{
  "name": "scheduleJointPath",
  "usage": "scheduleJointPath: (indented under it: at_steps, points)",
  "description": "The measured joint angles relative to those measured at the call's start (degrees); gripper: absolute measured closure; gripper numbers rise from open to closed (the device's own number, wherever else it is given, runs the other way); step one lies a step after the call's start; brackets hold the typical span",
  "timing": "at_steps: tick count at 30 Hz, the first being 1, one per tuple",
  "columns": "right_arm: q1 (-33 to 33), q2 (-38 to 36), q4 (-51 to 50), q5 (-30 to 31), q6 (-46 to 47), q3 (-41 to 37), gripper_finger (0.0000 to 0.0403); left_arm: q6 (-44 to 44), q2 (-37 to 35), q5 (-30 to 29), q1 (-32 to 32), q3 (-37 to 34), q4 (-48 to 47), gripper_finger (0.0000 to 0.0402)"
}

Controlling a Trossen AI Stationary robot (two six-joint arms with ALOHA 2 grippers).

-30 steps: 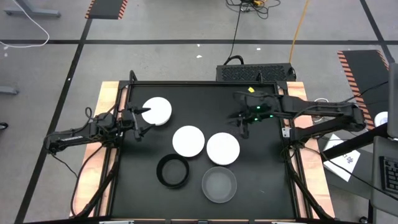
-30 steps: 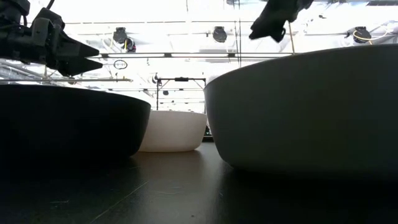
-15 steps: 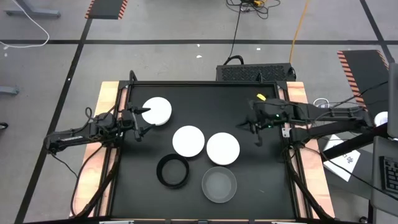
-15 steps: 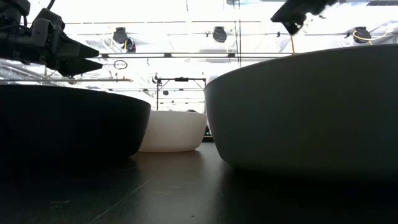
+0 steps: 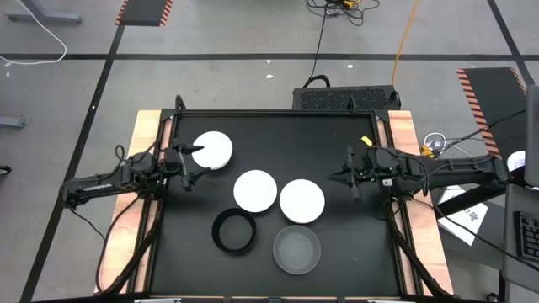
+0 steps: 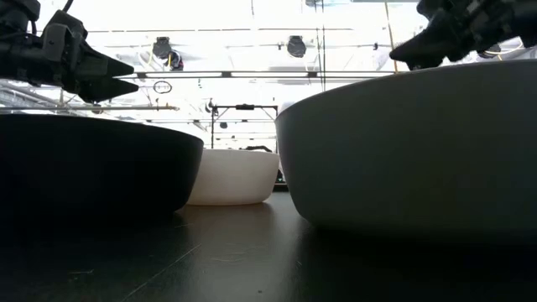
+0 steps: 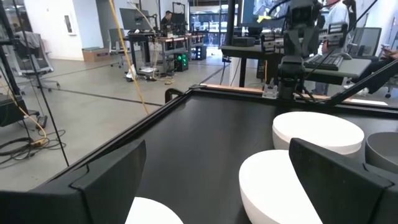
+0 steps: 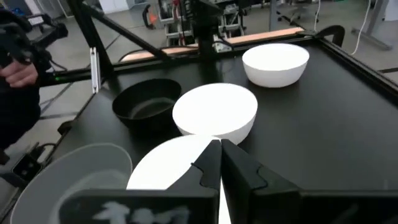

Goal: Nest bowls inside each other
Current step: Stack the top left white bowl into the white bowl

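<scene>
Item: five bowls visible on my black counter (image 5: pixel 337 244), none yet nested, all standing apart or just beside one another, presumably spread so each can be taken singly. White bowl, far left (image 5: pixel 212 151): round, opaque, upright, just in front of my left pincer (image 5: pixel 192 166), whose fingers stand released and spread wide, empty; I judge it is held there ready to close on this rim. White bowl, centre (image 5: pixel 254 191) and white bowl, right of centre (image 5: pixel 301 201): same size and finish, touching or nearly so. Black bowl (image 5: pixel 234 231): glossy, with a thick ring-like rim, near the front edge. Grey bowl (image 5: pixel 296 249): solid and opaque, just beside the black one; whether a second grey bowl sits inside it I cannot tell. My right pincer (image 5: pixel 354 175) hangs at the counter's right edge, clenched tip to tip on nothing, well apart from the bowls, apparently parked clear of the left arm's work.
</scene>
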State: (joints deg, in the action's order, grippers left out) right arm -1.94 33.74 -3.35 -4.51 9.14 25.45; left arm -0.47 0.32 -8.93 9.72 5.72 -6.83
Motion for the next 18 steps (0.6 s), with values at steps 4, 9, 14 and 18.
scheduleJointPath:
  at_steps: [4, 9, 14, 18]
  points:
    - [1.1, -1.3, 5.8, -0.1, -0.2, -3.7, 0.0403, -0.3, 0.0, 0.0, 0.0, 0.0, 0.0, 0.0002]
    - [2.7, -2.6, 12.1, -0.2, -0.9, -9.0, 0.0403, -0.3, 0.0, 0.0, 0.0, 0.0, 0.1, 0.0002]
    - [2.8, -3.9, 16.3, -0.1, -0.9, -12.9, 0.0403, -0.5, 0.0, 0.0, 0.0, 0.0, 0.3, 0.0002]
    - [2.8, -5.4, 17.0, 0.1, -2.6, -14.0, 0.0403, -0.6, 0.0, 0.0, 0.0, 0.0, 0.5, 0.0002]
